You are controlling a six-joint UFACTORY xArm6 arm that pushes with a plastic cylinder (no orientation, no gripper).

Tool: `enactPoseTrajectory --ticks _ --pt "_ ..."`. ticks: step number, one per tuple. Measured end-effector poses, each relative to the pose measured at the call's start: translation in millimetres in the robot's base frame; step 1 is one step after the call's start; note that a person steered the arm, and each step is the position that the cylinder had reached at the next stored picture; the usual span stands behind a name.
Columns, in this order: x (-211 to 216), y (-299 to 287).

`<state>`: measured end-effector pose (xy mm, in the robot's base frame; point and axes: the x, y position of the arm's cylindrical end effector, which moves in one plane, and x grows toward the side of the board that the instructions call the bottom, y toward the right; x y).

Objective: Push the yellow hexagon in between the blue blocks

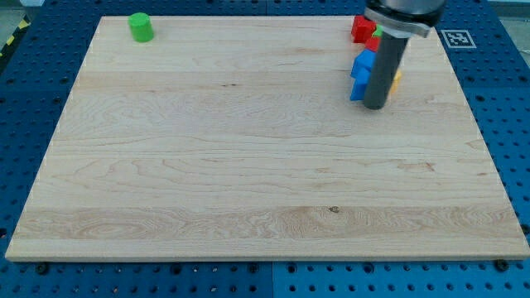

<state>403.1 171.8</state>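
Observation:
Two blue blocks stand at the view's upper right: one (363, 64) above, one (358, 89) just below it, touching or nearly so. A sliver of yellow (397, 79) shows at the rod's right side; this is the yellow block, mostly hidden, so its shape cannot be made out. My dark rod comes down from the top right, and my tip (375, 107) rests on the board just right of the lower blue block and below the yellow one.
A red block (361, 30) sits at the top right with a bit of green (374, 31) beside it, partly hidden by the arm. A green cylinder (142, 27) stands at the top left. The wooden board (248, 165) lies on a blue pegboard.

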Motion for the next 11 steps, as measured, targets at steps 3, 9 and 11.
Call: enactPoseTrajectory --ticks 3,9,11 --pt "-17.8 69.3" --pt "-39.2 9.8" --pt "-50.9 -30.1"
